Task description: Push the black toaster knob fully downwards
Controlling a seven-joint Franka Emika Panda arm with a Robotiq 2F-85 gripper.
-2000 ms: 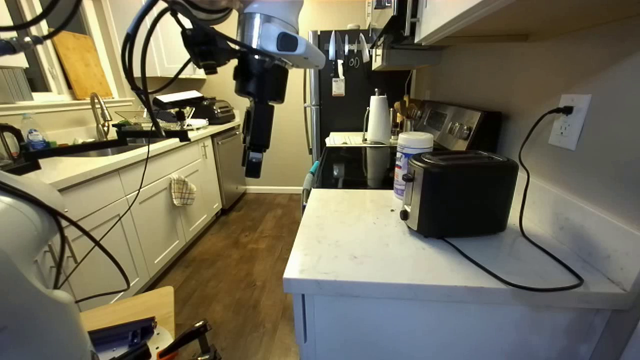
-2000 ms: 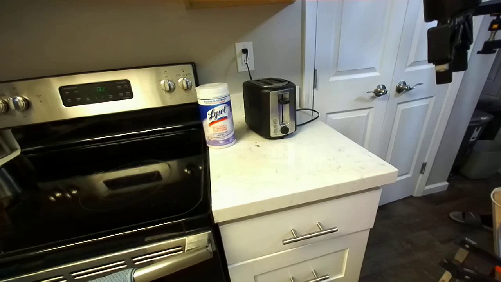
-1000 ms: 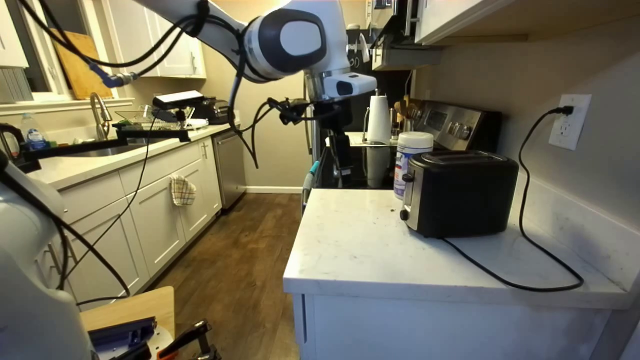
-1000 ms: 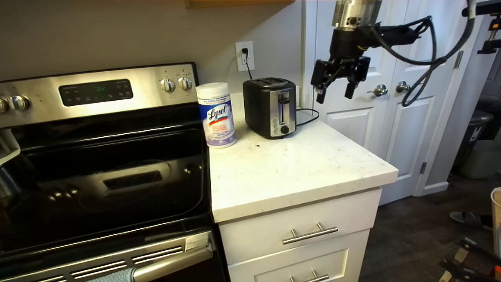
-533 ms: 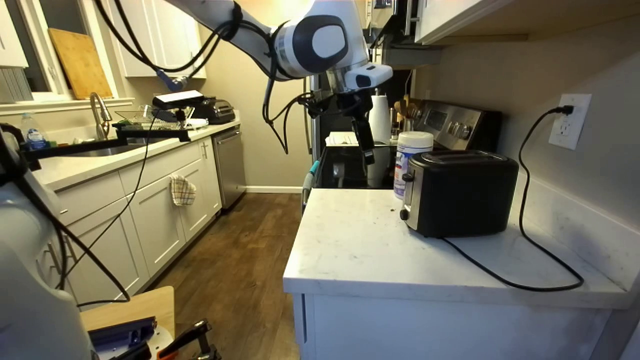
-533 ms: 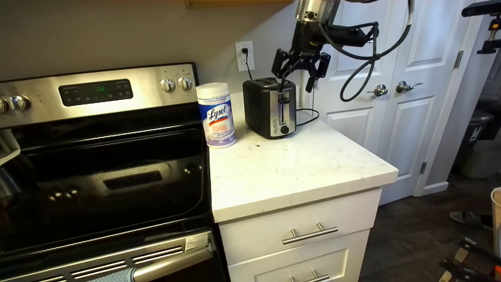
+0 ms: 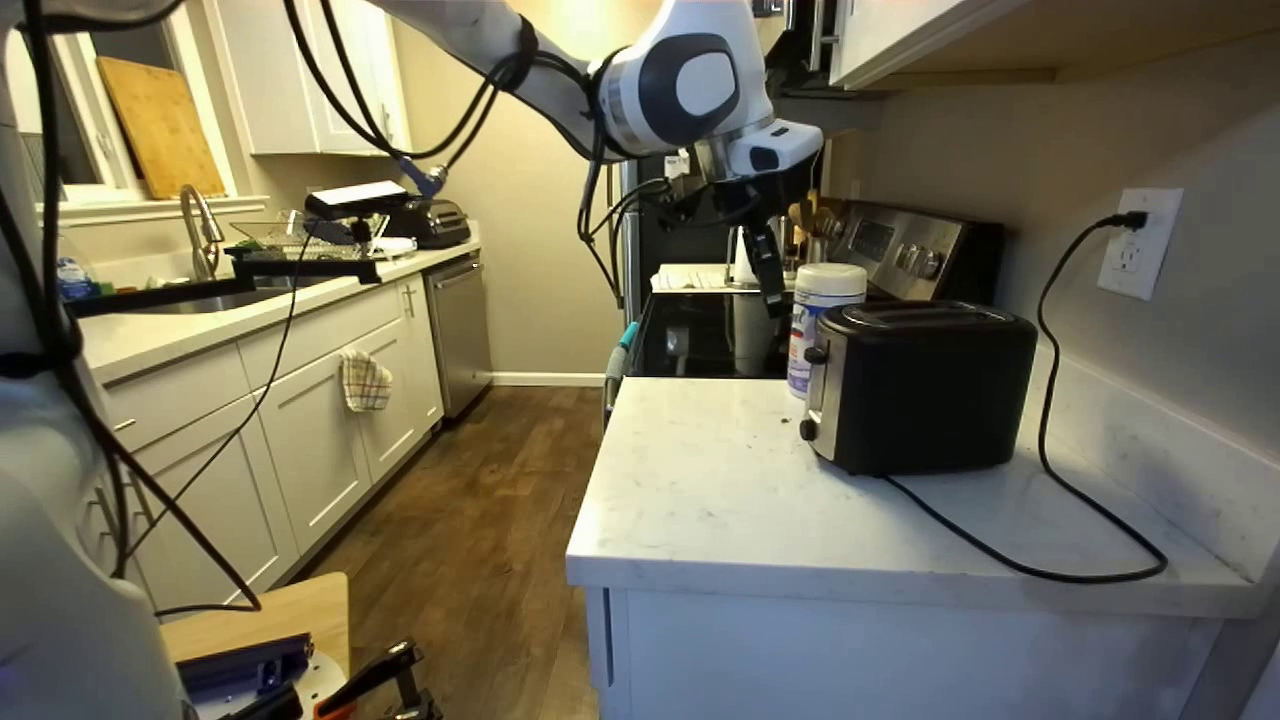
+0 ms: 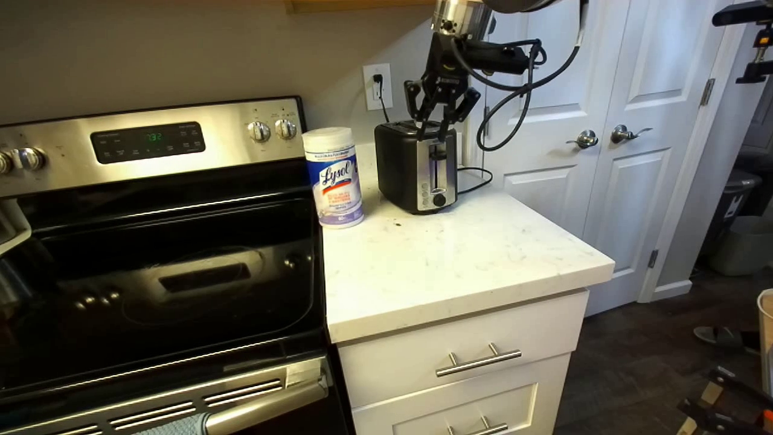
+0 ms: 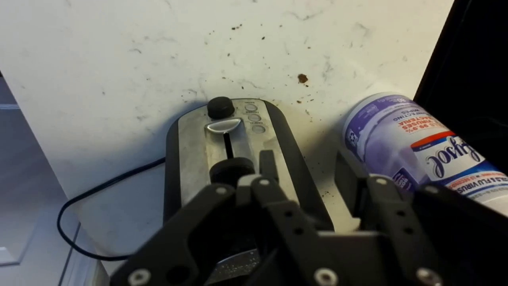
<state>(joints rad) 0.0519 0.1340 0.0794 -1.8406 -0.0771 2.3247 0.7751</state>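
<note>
The black toaster before you stands upright near the wall edge of the worktop, its silver end panel turned to the front edge, above the drawers. The knob sits high on its slot, with a round dial near the panel's foot. You have the pincer partly spread, a gap showing between its fingers; it hangs higher than the knob and out toward the front edge, and an exterior view shows its visible finger apart from the toaster. Crowding you is the white canister of Lysol wipes, upright at the stove-side edge, just beside the toaster; in the wrist view your pincer covers a bit of its side, though an exterior view shows the two apart. Past that edge you have the stove. On the toaster's other side the black cord loops by the corner where the wall edge meets the free end, then climbs to the wall outlet. A brown spot and fine specks lie on the worktop, toward the front edge, and a cabinet hangs overhead.
</note>
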